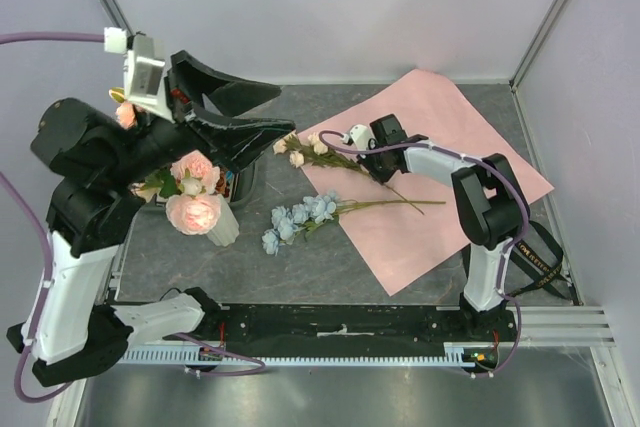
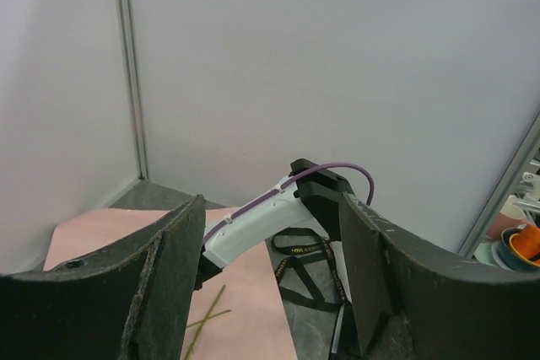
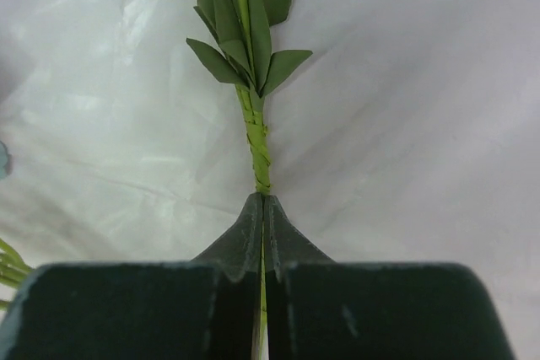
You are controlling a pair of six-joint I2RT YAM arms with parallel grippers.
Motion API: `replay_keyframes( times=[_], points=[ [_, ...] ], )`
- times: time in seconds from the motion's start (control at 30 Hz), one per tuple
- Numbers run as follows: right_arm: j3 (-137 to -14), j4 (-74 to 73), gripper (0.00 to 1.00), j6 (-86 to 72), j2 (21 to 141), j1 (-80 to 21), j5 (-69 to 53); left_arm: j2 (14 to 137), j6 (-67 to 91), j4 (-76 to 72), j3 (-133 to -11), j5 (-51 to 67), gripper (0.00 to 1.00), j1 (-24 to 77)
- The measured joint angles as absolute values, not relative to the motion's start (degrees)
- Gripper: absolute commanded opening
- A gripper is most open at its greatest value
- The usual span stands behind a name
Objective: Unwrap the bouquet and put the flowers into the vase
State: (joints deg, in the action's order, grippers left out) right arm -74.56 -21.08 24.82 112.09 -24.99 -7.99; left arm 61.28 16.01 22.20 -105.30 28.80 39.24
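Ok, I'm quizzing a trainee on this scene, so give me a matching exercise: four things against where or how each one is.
Things:
1 peach roses
2 blue flowers
3 cream flowers
4 left gripper

States:
A raised, jaws open
B stem pinched in right gripper
C in vase
D lying loose across the edge of the paper

Pairs: 1-C, 2-D, 3-B, 4-A

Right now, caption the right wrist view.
Right gripper, jaws shut on a leafy green stem, above the paper sheet.
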Motion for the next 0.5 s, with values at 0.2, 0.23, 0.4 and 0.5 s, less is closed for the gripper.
replay_keyframes(
  times=[0.2,0.23,0.4,0.5],
  points=[
    [-73.17,-20.91,0.0,22.04,104.6,-24.95,-1.83,64.93,18.15,22.26,-106.06,28.88,0.71,39.24],
    [-73.08,-20.56,0.0,21.28,102.43,-24.95,-0.34,65.25,18.48,22.24,-106.04,28.84,0.71,39.24],
    [-72.88,-17.26,0.0,16.62,91.48,-24.95,7.18,66.06,20.08,22.17,-105.32,28.62,0.68,39.24],
    [-71.88,-15.03,0.0,13.52,85.58,-24.84,9.43,66.48,20.99,22.15,-104.18,28.1,0.66,39.24]
  ],
)
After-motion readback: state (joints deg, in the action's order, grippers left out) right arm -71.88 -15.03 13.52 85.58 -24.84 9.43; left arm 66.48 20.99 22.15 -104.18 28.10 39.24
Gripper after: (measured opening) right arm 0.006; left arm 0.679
